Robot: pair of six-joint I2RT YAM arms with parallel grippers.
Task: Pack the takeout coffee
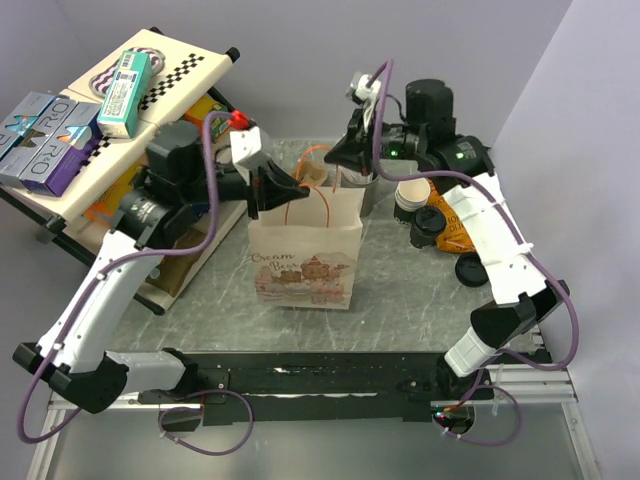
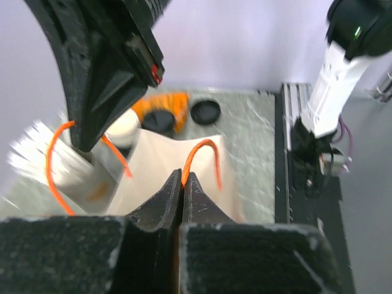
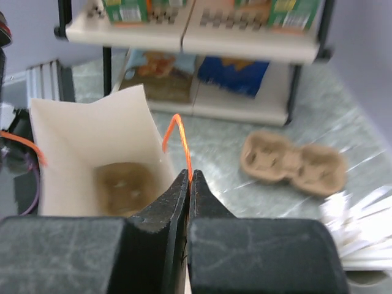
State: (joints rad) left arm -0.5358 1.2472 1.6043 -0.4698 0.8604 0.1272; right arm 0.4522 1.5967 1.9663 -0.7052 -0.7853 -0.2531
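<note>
A white paper bag (image 1: 305, 250) printed with a brown picture stands open mid-table, a cardboard cup carrier (image 3: 125, 187) lying in its bottom. My left gripper (image 2: 183, 177) is shut on the bag's near orange handle (image 2: 199, 153), above the bag's left rim (image 1: 295, 187). My right gripper (image 3: 190, 176) is shut on the other orange handle (image 3: 180, 138), over the bag's back right corner (image 1: 337, 160). The takeout coffee (image 1: 428, 226), dark brown with a round black top, stands right of the bag beside an orange packet (image 1: 456, 232); it also shows in the left wrist view (image 2: 158, 120).
A stack of white paper cups (image 1: 410, 195) stands just behind the coffee. A loose black lid (image 1: 470, 268) lies nearer the front. A second cup carrier (image 3: 293, 162) lies on the table behind the bag. A shelf rack (image 1: 120, 110) with boxes fills the left side.
</note>
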